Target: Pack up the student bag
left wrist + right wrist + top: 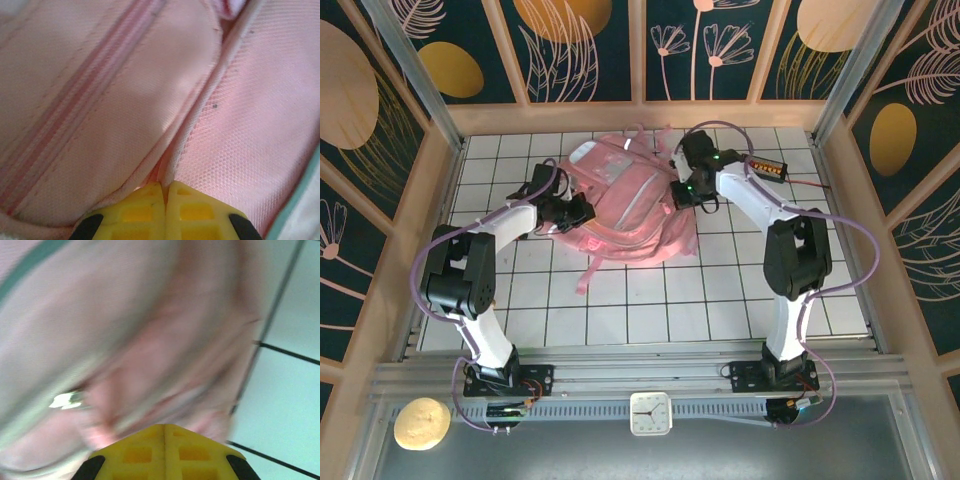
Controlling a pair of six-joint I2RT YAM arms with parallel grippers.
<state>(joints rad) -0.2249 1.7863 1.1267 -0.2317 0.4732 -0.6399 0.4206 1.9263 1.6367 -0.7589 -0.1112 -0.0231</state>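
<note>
On tiled table [650, 300] lies student bag [625, 200].

The student bag [625, 205] occupies the far centre of the tiled table [650, 310] and blocks any straight pass across that zone. The left gripper [582, 212], fingers closed together, sits against the bag's left side. The right gripper [685, 190], likewise closed, sits against its right side, so both flanks are obstructed by the arms. A pink strap [588, 275] trails from the bag toward the near edge. A small black device [767, 168] lies at the far right. The wooden frame [640, 115] encloses three sides. Free room: the near tiles between the two arms, and the far-left corner tiles.
</note>
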